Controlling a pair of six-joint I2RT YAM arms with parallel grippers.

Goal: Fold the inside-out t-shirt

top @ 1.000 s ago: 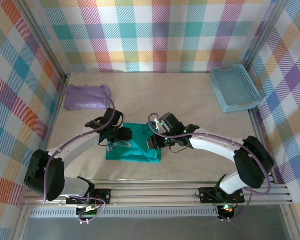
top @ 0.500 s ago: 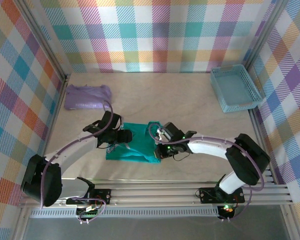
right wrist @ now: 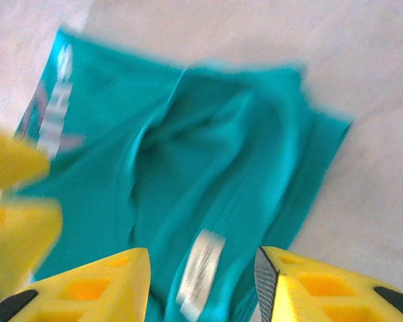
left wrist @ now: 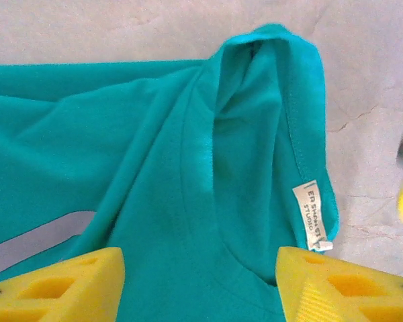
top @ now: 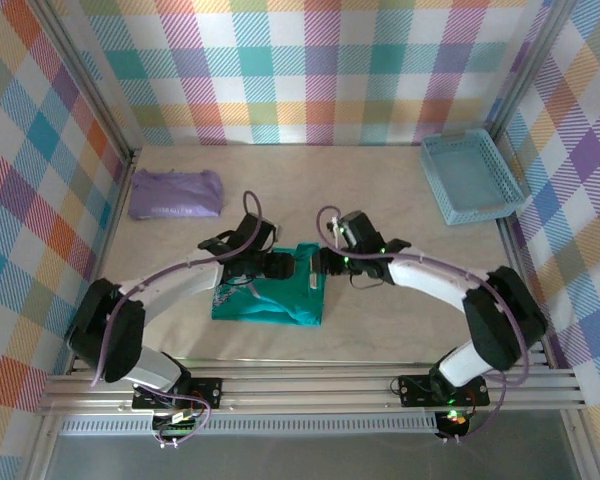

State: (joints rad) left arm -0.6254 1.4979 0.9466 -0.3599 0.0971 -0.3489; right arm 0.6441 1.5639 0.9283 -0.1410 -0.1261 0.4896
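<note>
Task item: the teal-green soft cotton t-shirt lies as a rough folded rectangle on the beige table top. It sits near the middle, closer to the arm bases than to the back wall.
Shirt, far right corner: I see the cloth bunched into a raised ridge here, and both grippers meet over it.
Left gripper: it hangs over the neckline. Its yellow fingers stand partly spread, with fabric lying under the gap and nothing pinched between them.
Right gripper: it faces the left one across the bunched corner. I see its fingers partly spread, with cloth beneath the gap and no hold on it. Its wrist view is blurred.
White sewn label: it sits at the neck hem, just beside the finger at the right of the left wrist view.
Pale grey print band: it lies flat on the shirt, at the left edge of the left wrist view.
Lavender-purple folded garment: far left of the table, well apart from the shirt.
Light blue plastic basket: far right corner, well apart from the shirt.
</note>
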